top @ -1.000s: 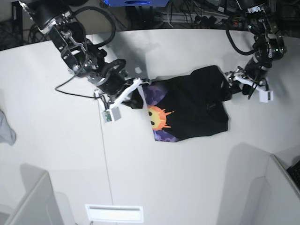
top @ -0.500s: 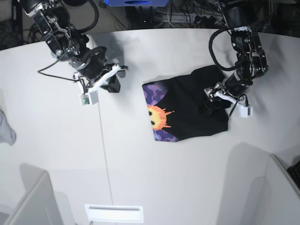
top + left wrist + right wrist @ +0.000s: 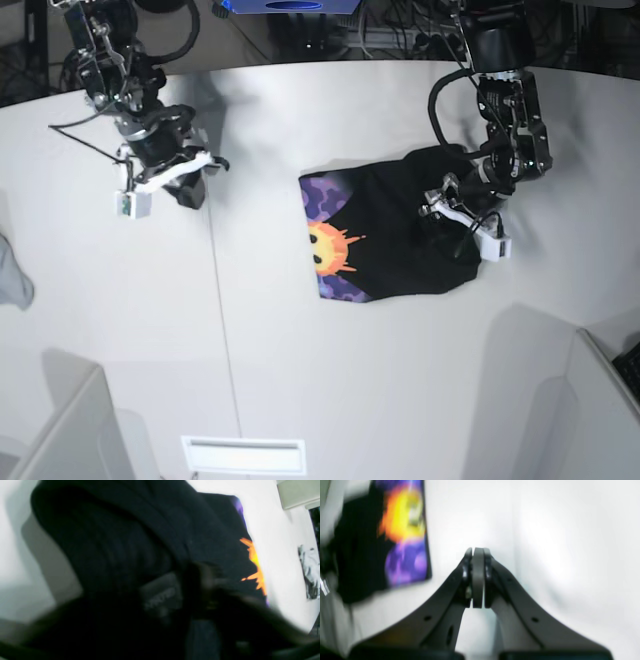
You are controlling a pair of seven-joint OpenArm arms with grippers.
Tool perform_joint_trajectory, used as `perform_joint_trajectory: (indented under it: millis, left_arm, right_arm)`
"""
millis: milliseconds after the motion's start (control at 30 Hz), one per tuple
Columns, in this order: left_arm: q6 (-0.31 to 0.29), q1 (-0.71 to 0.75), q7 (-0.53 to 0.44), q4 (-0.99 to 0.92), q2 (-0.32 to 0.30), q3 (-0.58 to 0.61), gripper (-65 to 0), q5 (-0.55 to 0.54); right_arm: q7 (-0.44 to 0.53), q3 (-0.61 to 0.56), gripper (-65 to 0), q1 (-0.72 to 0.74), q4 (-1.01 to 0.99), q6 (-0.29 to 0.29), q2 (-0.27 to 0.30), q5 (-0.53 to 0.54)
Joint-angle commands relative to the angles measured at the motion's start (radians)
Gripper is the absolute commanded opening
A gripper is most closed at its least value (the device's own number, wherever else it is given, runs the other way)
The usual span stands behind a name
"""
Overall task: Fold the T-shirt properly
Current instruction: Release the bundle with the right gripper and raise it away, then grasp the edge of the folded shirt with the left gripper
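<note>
The black T-shirt (image 3: 400, 235) lies on the white table with its orange-yellow sun face print on purple at its left side. It fills the left wrist view (image 3: 120, 545) and shows at the upper left of the right wrist view (image 3: 357, 550). My left gripper (image 3: 437, 212) is low over the shirt's right part. In its own view it (image 3: 197, 585) is dark and blurred against the cloth, and its jaws cannot be made out. My right gripper (image 3: 190, 190) is shut and empty (image 3: 477, 555), over bare table well left of the shirt.
A small grey cloth scrap (image 3: 12, 275) lies at the table's left edge and also shows in the left wrist view (image 3: 310, 572). A white slotted piece (image 3: 243, 455) sits at the front edge. Grey panels (image 3: 60, 430) stand at both front corners.
My right gripper moved far left, away from the shirt's left edge. My left gripper moved from the shirt's right edge inward over the cloth. The shirt shifted slightly left.
</note>
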Motion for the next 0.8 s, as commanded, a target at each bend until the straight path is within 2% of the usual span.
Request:
perform_joint_trajectory:
  millis: [0,133,233,333,433,533,667,767]
  left_arm:
    - [0.012,-0.004,0.042,0.000,-0.005,0.004,-42.8,0.025]
    - [0.012,-0.007,0.043,-0.031,-0.006,0.004,-64.7,0.026]
    - [0.012,-0.007,0.043,-0.037,-0.009,0.004,-65.0,0.026]
    - [0.012,-0.007,0.043,-0.035,-0.025,0.048,-65.0,0.026]
    - [0.013,-0.007,0.040,-0.035,-0.068,0.150,-65.0,0.026]
    - [0.058,-0.007,0.039,-0.035,-0.079,0.188,-65.0,0.026]
    - [0.074,-0.008,0.039,-0.031,-0.080,0.192,-65.0,0.026]
    - [0.074,-0.031,0.043,-0.035,-0.080,0.196,-65.0,0.026]
  right_arm:
    - [0.038,0.036,-65.0,-0.014,0.005,0.007,0.004,-0.003]
    - [0.085,0.118,-65.0,-0.037,-0.035,0.007,-0.002,-0.003]
    - [0.090,0.156,-65.0,-0.048,-0.074,0.021,0.006,-0.004]
    - [0.099,0.227,-65.0,-0.071,-0.117,0.128,0.000,-0.004]
    - [0.168,0.328,-65.0,-0.123,-0.167,0.233,-0.053,-0.004]
    - [0.217,0.422,-65.0,-0.170,-0.206,0.328,-0.094,-0.004]
    - [0.227,0.512,-65.0,-0.213,-0.243,0.429,-0.132,-0.004]
    - [0.240,0.564,-65.0,-0.241,-0.285,0.472,-0.145,-0.006]
